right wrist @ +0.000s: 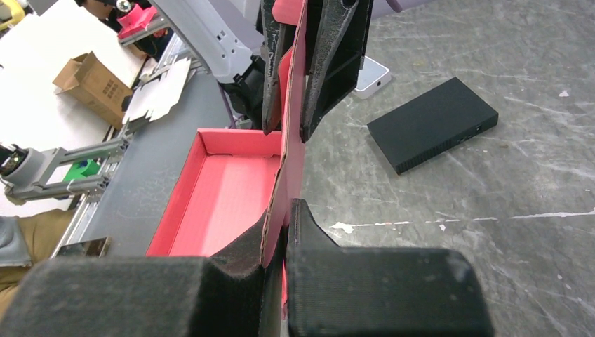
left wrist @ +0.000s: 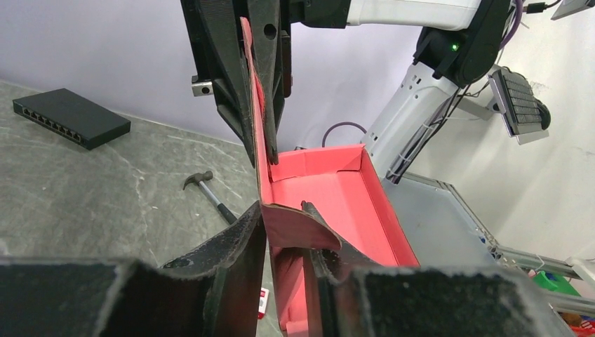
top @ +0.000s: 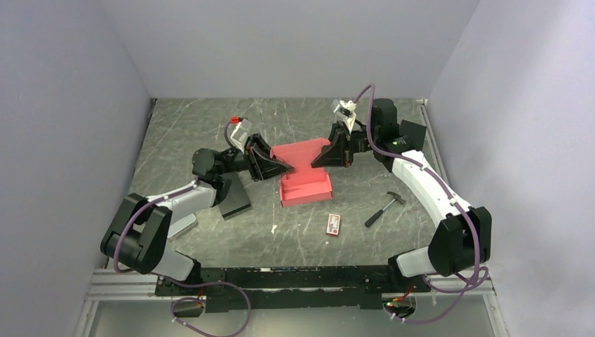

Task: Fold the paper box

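Note:
The red-pink paper box (top: pixel 303 184) is held up over mid-table as an open tray with one long panel standing upright. My right gripper (top: pixel 317 160) is shut on the right end of that panel. In the right wrist view the card (right wrist: pixel 291 165) is pinched between the fingers of the right gripper (right wrist: pixel 284 217). My left gripper (top: pixel 284 167) is at the panel's left end. In the left wrist view the left gripper (left wrist: pixel 281 210) has its jaws a little apart, straddling the panel's edge and a curled flap (left wrist: pixel 302 228). The tray floor (left wrist: pixel 330 193) shows beyond.
A black rectangular box (top: pixel 234 199) lies left of the paper box, under the left arm. A small hammer (top: pixel 384 208) lies to the right, and a red-and-white packet (top: pixel 334 224) in front. Walls close in the table on three sides.

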Available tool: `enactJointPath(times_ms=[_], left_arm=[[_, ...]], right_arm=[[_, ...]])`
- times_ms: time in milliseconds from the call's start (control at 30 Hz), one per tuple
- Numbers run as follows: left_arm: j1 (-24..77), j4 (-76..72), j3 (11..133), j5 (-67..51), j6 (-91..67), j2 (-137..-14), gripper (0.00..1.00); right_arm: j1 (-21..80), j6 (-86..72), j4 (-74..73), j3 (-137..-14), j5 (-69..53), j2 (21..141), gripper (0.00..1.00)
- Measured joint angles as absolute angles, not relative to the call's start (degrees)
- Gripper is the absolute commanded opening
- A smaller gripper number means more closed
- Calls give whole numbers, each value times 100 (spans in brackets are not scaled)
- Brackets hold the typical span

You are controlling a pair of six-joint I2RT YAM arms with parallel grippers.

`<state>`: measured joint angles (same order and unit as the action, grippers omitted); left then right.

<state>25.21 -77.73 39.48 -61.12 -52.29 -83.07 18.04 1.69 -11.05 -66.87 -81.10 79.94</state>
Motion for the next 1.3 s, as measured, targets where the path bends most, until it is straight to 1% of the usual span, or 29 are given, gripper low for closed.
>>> enactJointPath(times_ms=[367, 433, 500, 533, 567, 800, 900, 1000, 1033, 1133, 1200, 1300], left_arm=[[2624, -8414, 3774, -6095, -5529, -8707, 28], [2661, -8433, 3750, -6073, -5527, -8711, 24], [2676, -8462, 3750, -6047, -5520, -8711, 12], [2681, -8462, 3750, -6018, -5516, -8715, 4], [2685, -8460, 3750, -5990, -5516, -8729, 0], [2705, -8471, 3750, -5900, -5448, -8814, 0], [2707, -8141, 3750, -5874, -5177, -8665, 34], [2700, -7478, 3750, -5898, -4860, -8311, 59], [2681, -7196, 3750, -5892, -4748, -8125, 64], [2488, -6263, 3752, -5867, -4368, -7411, 76], [2316, -5564, 3798, -5861, -4034, -6899, 80], [2115, -4071, 4180, -5830, -3310, -6261, 88]], right_arm=[[1765, 106, -1103, -6681, -8103, 8025, 0], [1765, 84, -1103, -6678, -8108, 8027, 0], [1765, 75, -1083, -6678, -8136, 8027, 0], [1765, 51, -1081, -6678, -8156, 8027, 0], [1765, 34, -1081, -6678, -8167, 8027, 0], [1747, 14, -1085, -6676, -8143, 8036, 0], [1739, 64, -1111, -6676, -8121, 8036, 0], [1739, 325, -1269, -6678, -8095, 8036, 0], [1741, 447, -1391, -6678, -8090, 8036, 0], [1745, 867, -1723, -6678, -8044, 8036, 0], [1750, 1219, -1979, -6678, -7981, 8036, 0], [1763, 1870, -2438, -6702, -7940, 8049, 0]])
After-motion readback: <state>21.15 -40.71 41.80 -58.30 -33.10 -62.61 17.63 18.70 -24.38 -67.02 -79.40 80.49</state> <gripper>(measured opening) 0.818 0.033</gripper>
